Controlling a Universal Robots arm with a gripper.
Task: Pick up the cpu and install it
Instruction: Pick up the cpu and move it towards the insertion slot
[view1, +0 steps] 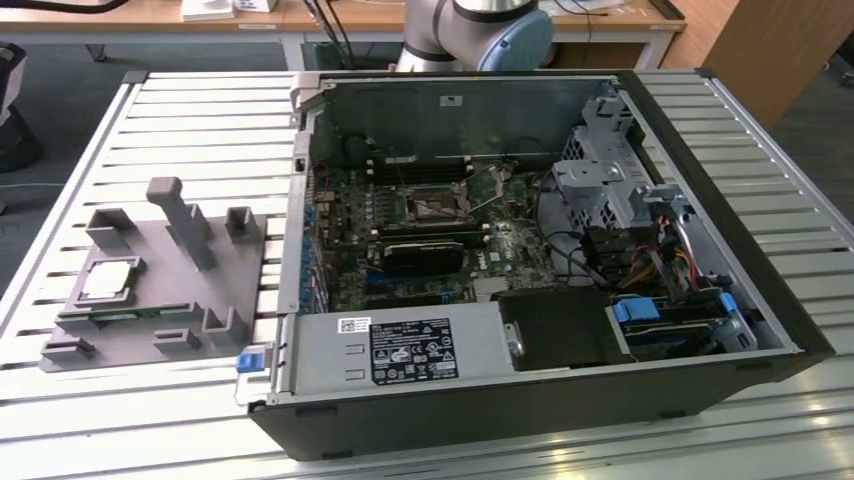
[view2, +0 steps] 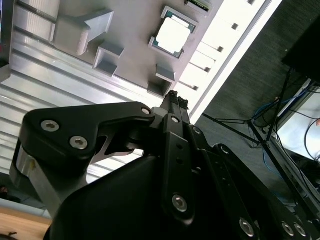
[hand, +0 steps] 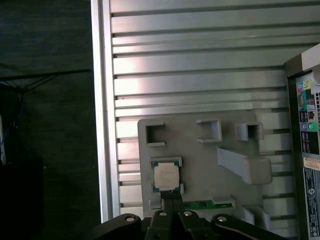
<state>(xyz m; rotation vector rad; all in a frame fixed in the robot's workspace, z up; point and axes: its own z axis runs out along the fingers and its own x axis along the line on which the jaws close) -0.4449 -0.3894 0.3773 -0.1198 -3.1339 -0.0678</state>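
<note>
black gripper hangs empty, fingers pinched together, above the grey holder where the cpu lies flat; i reckon a clean pick needs them parted, squared to its edges.

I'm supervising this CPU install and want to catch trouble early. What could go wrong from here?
1. The gripper looks shut; coming down on the cpu like that could strike its metal top.
2. The grey holder has raised tabs around the chip and a green memory stick alongside, which fingers might snag.
</note>
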